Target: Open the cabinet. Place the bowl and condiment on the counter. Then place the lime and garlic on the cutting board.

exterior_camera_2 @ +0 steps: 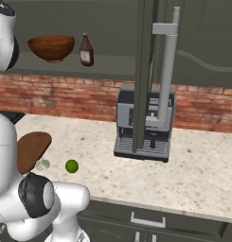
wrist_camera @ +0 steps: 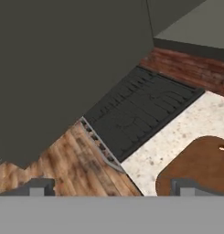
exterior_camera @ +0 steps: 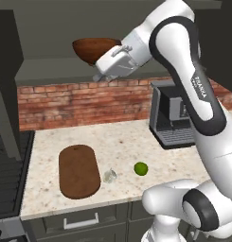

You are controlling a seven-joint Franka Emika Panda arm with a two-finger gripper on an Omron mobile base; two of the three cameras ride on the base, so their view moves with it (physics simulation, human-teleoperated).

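Currently: bowl (exterior_camera_2: 51, 47) on open cabinet (exterior_camera_2: 202, 42) shelf, condiment (exterior_camera_2: 86, 50) beside. Gripper (exterior_camera: 108, 71) raised at bowl; jaw state cannot tell. Lime (exterior_camera: 141, 168), garlic (exterior_camera: 110, 176) near counter (exterior_camera_2: 202, 165) front edge, beside cutting board (exterior_camera: 78, 171). Step apparently bowl retrieval; next needs firm rim grasp.

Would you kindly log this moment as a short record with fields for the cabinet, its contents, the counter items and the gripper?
cabinet: open
bowl: on cabinet shelf
condiment: on shelf, right of bowl in the right base view
cutting board: on counter, bare
garlic: on counter beside board
lime: on counter
gripper: raised by bowl, jaw state unclear
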